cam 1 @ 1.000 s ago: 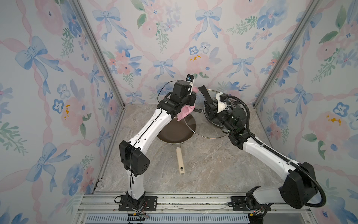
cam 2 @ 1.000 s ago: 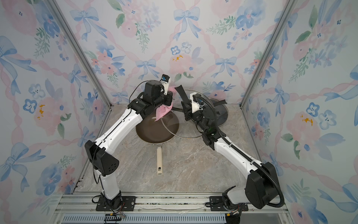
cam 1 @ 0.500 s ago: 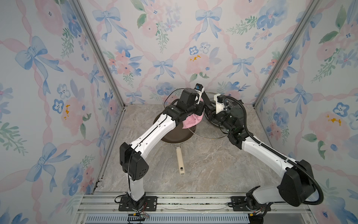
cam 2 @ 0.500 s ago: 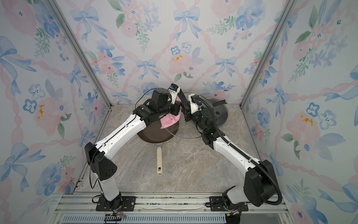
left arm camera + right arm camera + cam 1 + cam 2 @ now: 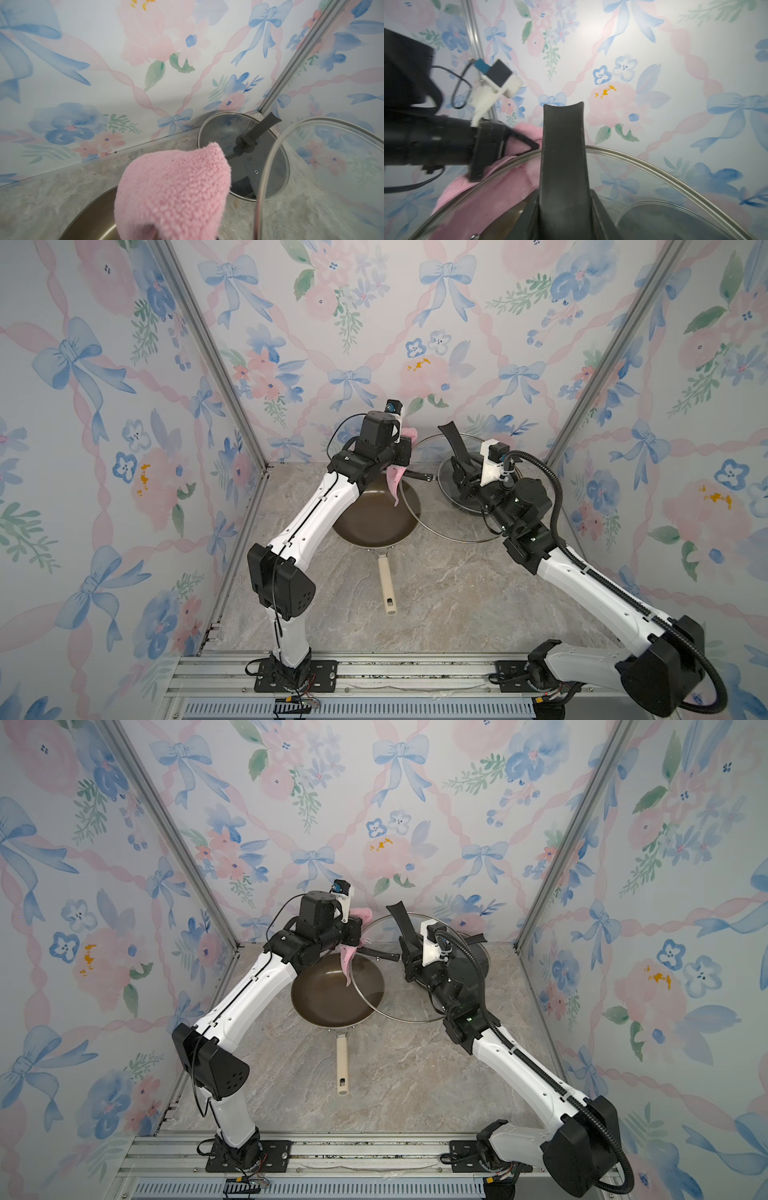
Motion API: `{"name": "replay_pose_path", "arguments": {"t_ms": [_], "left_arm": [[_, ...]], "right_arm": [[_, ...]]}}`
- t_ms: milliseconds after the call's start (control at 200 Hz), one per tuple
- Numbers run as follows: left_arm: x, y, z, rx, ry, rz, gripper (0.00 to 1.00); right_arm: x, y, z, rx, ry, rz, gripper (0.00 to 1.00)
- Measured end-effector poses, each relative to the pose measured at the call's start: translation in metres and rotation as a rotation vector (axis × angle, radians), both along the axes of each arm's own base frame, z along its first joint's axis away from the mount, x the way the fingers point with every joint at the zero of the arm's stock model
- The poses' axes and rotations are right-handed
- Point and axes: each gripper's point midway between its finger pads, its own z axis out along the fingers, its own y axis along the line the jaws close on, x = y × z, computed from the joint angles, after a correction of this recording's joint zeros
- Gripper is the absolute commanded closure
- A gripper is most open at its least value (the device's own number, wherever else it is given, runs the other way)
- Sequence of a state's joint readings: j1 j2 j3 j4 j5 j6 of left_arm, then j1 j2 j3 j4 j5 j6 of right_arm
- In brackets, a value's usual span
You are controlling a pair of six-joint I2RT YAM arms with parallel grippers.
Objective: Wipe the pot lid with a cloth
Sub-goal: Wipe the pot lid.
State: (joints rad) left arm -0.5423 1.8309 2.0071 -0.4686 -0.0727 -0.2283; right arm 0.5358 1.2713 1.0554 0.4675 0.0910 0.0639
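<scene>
front table (image 5: 457,605) – open | back – pan (image 5: 365,518), held lid (image 5: 432,510), second lid (image 5: 224,135) crowd it

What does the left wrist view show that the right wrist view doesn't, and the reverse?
Only the left wrist view: the smaller lid lying on the table, most of its outline and handle plain. Only the right wrist view: the left fingers clamped on the pink cloth, and the black handle of the held glass lid up close. Both: the cloth, the held lid's rim and glass, and the flowered wall.
</scene>
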Motion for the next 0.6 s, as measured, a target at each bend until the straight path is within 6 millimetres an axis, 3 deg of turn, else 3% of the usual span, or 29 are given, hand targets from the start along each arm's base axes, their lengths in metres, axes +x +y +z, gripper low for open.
{"name": "replay_pose_path", "arguments": {"t_ms": [60, 185, 290, 380, 505, 600], "left_arm": [[-0.012, 0.001, 0.017, -0.003, -0.033, 0.002, 1.0], [-0.05, -0.017, 0.052, -0.054, -0.106, -0.064, 1.0], [-0.064, -0.032, 0.059, -0.1, -0.124, -0.098, 1.0], [-0.058, -0.041, 0.034, -0.102, -0.077, -0.094, 1.0], [-0.048, -0.056, -0.033, -0.05, 0.042, -0.078, 1.0], [-0.05, -0.064, -0.042, -0.084, 0.041, -0.079, 1.0]], "right_arm": [[0.019, -0.007, -0.005, 0.044, 0.012, -0.105, 1.0], [0.063, -0.012, -0.032, 0.124, 0.051, -0.289, 1.0], [0.087, -0.004, -0.057, 0.165, 0.086, -0.383, 1.0], [0.098, 0.004, -0.065, 0.226, 0.108, -0.455, 1.0], [0.101, -0.005, -0.053, 0.391, 0.139, -0.56, 1.0], [0.102, -0.023, -0.06, 0.44, 0.186, -0.655, 1.0]]}}
